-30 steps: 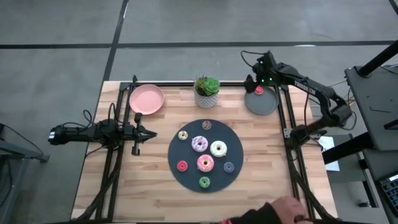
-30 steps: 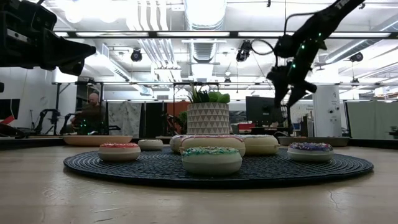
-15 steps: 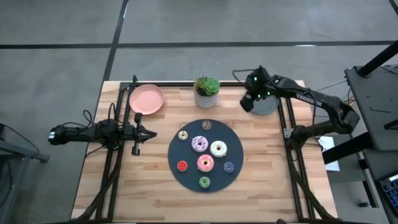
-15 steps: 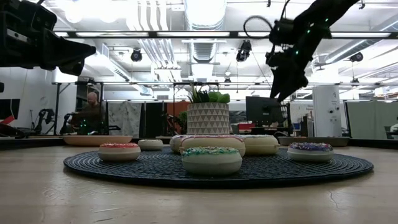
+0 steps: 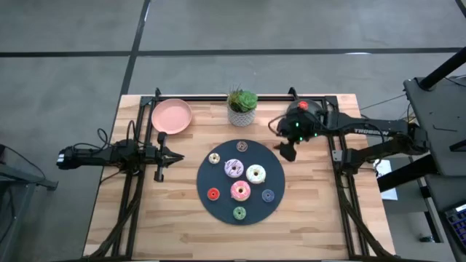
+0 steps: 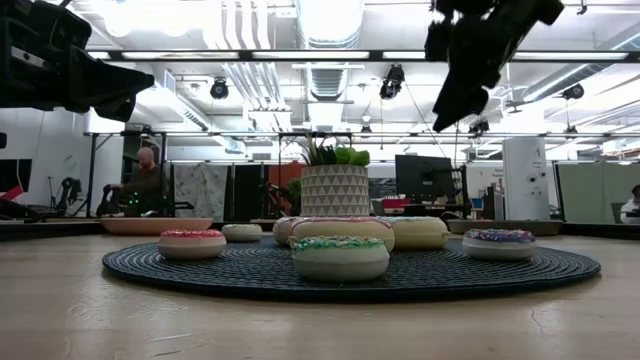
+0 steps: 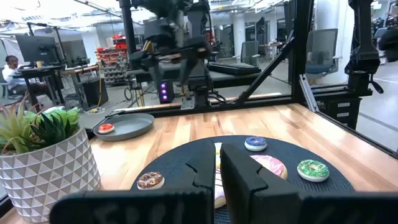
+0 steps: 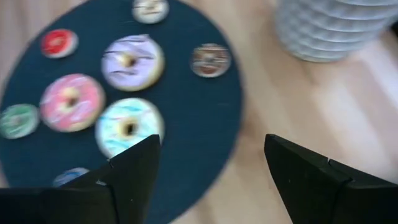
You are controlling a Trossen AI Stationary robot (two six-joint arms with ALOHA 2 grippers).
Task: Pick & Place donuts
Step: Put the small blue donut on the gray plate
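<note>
Several donuts lie flat on a dark round disc (image 5: 218, 178) at the table's middle: a purple one (image 5: 234, 169), a white one (image 5: 255, 174) and a pink one (image 5: 240, 191), with smaller ones around them. A small red donut (image 7: 106, 128) lies in the grey plate (image 7: 134, 126) at the far right. My right gripper (image 5: 283, 140) hangs open and empty above the disc's far right rim, tilted down; its wrist view shows the white donut (image 8: 127, 127) ahead of it. My left gripper (image 5: 173, 155) stays shut and level, left of the disc.
A pink plate (image 5: 172, 116) sits at the far left and a potted plant (image 5: 242, 108) at the far middle, just beyond the disc. Bare wood lies in front of the disc and to either side of it. A person shows in the room beyond (image 6: 148, 180).
My right gripper has swung from above the grey plate at the far right toward the table's middle and near side, over the disc's rim, rolling as it went. It has stayed open, and the red donut has stayed on the grey plate. A person's arm at the near edge has gone.
</note>
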